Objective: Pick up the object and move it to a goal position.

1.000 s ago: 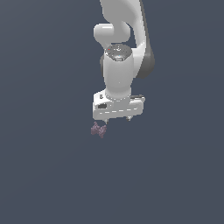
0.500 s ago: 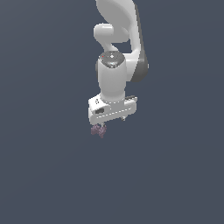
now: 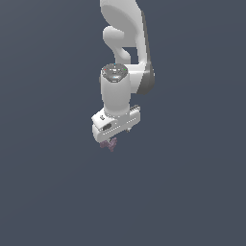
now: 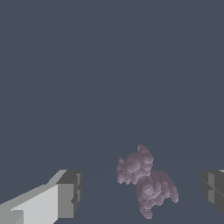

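Plain grey floor all round. Gripper (image 3: 109,142) hangs spread wide, with the lump (image 4: 146,180) on the floor between its fingers (image 4: 68,194), nearer one side. It's knobbly, so an off-centre squeeze could flick it away.

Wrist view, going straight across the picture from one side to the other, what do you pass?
One finger → purple lump → the other finger. The jaws stand apart, with the lump between them, touching neither.
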Controlling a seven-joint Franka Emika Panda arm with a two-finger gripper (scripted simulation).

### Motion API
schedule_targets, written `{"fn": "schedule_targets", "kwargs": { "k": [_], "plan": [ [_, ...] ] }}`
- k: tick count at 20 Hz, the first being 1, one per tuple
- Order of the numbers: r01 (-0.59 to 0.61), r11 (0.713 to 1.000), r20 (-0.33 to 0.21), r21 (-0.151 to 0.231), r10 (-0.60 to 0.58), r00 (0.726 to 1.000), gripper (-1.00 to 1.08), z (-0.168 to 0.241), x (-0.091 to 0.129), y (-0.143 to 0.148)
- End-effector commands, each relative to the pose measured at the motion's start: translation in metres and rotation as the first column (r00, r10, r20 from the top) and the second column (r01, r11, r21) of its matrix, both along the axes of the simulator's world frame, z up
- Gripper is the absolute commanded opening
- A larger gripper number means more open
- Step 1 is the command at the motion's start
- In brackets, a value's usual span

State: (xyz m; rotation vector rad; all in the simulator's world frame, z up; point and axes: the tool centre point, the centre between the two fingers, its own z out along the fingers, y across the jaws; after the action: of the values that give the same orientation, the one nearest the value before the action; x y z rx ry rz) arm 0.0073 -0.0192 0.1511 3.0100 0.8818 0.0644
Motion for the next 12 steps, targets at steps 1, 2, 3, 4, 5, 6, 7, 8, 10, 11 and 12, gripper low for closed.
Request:
{"fn": "schedule_targets", "kwargs": {
  "k": [1, 2, 3, 4, 5, 6, 7, 8, 10, 11, 12],
  "plan": [
    [-0.062, 0.998, -0.004, -0.004, 0.062, 0.998, 1.00, -0.005, -0.002, -0.006],
    [-0.086, 0.996, -0.005, -0.006, 0.086, 0.996, 1.00, -0.008, -0.003, -0.008],
    [-0.110, 0.994, -0.007, -0.007, 0.110, 0.994, 1.00, -0.010, -0.004, -0.010],
    [-0.134, 0.991, -0.009, -0.008, 0.133, 0.991, 1.00, -0.012, -0.005, -0.013],
    [-0.157, 0.988, -0.010, -0.009, 0.157, 0.988, 1.00, -0.014, -0.006, -0.015],
    [-0.181, 0.983, -0.012, -0.010, 0.181, 0.983, 1.00, -0.016, -0.007, -0.017],
    [-0.205, 0.979, -0.014, -0.011, 0.205, 0.979, 1.00, -0.018, -0.008, -0.019],
    [-0.228, 0.974, -0.015, -0.012, 0.228, 0.974, 1.00, -0.020, -0.008, -0.021],
    [-0.275, 0.961, -0.019, -0.013, 0.275, 0.961, 1.00, -0.024, -0.010, -0.026],
    [-0.298, 0.954, -0.020, -0.013, 0.298, 0.954, 1.00, -0.027, -0.011, -0.028],
    [-0.321, 0.947, -0.022, -0.013, 0.321, 0.947, 1.00, -0.029, -0.012, -0.030]
  ]
}}
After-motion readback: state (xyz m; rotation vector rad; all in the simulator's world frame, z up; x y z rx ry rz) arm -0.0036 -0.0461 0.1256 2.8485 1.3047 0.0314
